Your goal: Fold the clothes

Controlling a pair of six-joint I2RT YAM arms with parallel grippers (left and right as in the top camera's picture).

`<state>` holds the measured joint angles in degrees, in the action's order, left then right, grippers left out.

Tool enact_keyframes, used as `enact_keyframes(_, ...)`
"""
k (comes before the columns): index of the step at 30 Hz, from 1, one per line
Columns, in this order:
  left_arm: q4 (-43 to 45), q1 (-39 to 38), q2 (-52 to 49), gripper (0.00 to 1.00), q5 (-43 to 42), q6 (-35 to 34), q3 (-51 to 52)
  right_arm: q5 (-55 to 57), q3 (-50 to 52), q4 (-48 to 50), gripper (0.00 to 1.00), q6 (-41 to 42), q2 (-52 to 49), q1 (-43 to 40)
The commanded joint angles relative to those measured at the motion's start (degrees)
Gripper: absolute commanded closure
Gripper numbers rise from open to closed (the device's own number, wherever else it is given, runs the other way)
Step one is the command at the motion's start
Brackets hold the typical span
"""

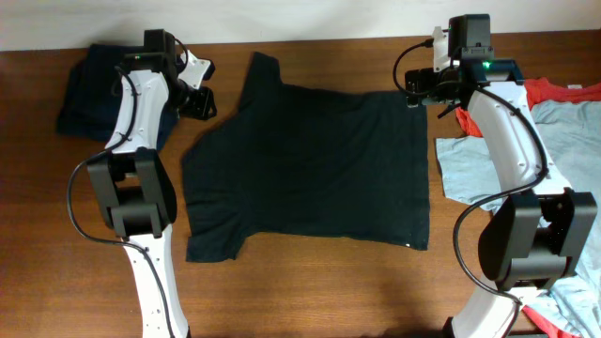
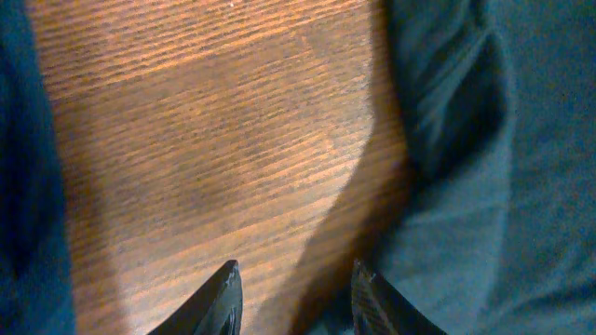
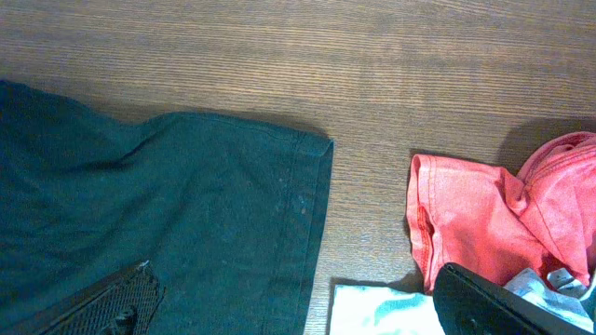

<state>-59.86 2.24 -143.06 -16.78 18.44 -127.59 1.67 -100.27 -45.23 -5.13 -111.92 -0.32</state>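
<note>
I judge 0 folds made: the black T-shirt [image 1: 319,160] lies flat on the worktop [image 1: 310,291], my left gripper [image 2: 296,300] spread, empty, beside its far sleeve, my right gripper [image 3: 298,302] spread wide, empty, above its far hem corner, with a red shirt [image 3: 475,223] waiting beyond that hem.

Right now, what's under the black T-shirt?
Only the wooden table shows around the black T-shirt, which lies spread flat with no obvious lumps. The surface directly beneath is covered by the cloth, so I cannot confirm what is there.

T-shirt [image 1: 310,164] spread centre; folded garment [image 1: 84,89] left; loose shirts [image 1: 573,131] right.
</note>
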Motion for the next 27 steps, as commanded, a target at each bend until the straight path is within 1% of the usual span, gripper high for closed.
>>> enact_keyframes(1, 1.07, -0.63, -0.44, 0.62, -1.09, 0.50, 3.30, 0.13, -0.02, -0.04, 0.01, 0.28, -0.09, 0.26)
enact_keyframes(5, 0.92, -1.29, -0.44, 0.61, -1.05, 0.55, 4.81, 0.13, -0.02, -0.04, 0.01, 0.28, -0.09, 0.26)
enact_keyframes(8, 0.85, -1.44, -0.44, 0.53, -1.07, 0.52, 4.98, 0.13, -0.02, -0.04, 0.01, 0.28, -0.09, 0.26)
enact_keyframes(11, 0.70, -1.38, -0.44, 0.51, -1.07, 0.52, 4.98, 0.13, -0.02, -0.04, 0.01, 0.28, -0.09, 0.26)
enact_keyframes(20, -0.68, 0.42, -0.37, 0.51, -1.36, 0.52, 4.92, 0.13, -0.02, -0.04, 0.01, 0.28, -0.09, 0.26)
enact_keyframes(22, -1.40, 1.29, -0.37, 0.51, -3.78, 0.52, 4.13, 0.13, -0.02, -0.04, 0.01, 0.28, -0.09, 0.26)
enact_keyframes(27, -3.13, 4.48, -0.37, 0.48, -15.82, 0.55, 1.20, 0.13, -0.02, -0.04, 0.01, 0.28, -0.09, 0.26)
